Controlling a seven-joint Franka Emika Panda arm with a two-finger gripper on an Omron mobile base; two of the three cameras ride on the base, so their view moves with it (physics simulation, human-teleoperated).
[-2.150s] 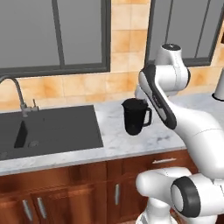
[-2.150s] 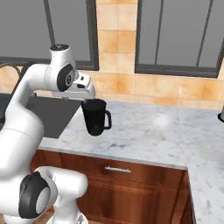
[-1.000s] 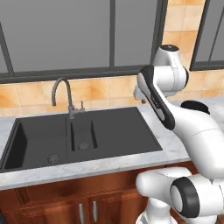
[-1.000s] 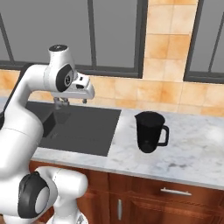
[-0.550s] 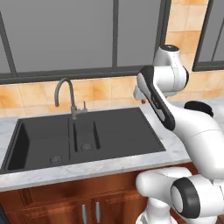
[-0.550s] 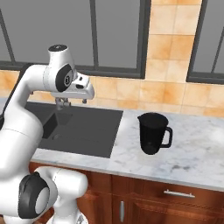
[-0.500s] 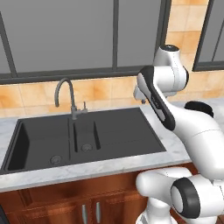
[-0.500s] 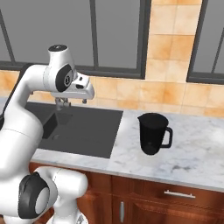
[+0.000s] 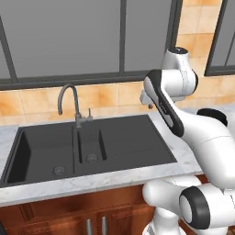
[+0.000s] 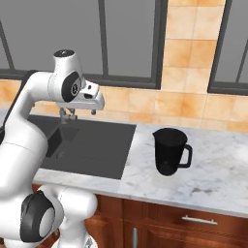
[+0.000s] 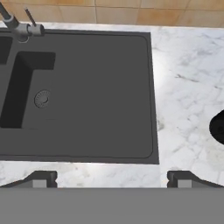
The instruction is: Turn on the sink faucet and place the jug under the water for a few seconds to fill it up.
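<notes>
Black and matte, the wide rectangular sink [image 9: 124, 144] is set into a pale marble counter [image 10: 213, 179], with a large basin at the left of the left base view, a small basin in the middle and a flat drainboard on the right. A tall thin grey metal gooseneck faucet [image 9: 69, 102] rises behind the divide between the basins, its arched spout reaching over the large basin and a small lever sticking up beside its base. The black tapered jug [image 10: 170, 151] with a loop side handle stands upright on the counter to the right of the sink, well apart from the faucet. The two-finger gripper [image 11: 112, 178] hangs high above the drainboard's front edge, its fingers spread wide and grasping nothing. In the hand view the jug's dark rim peeks in at the right edge.
</notes>
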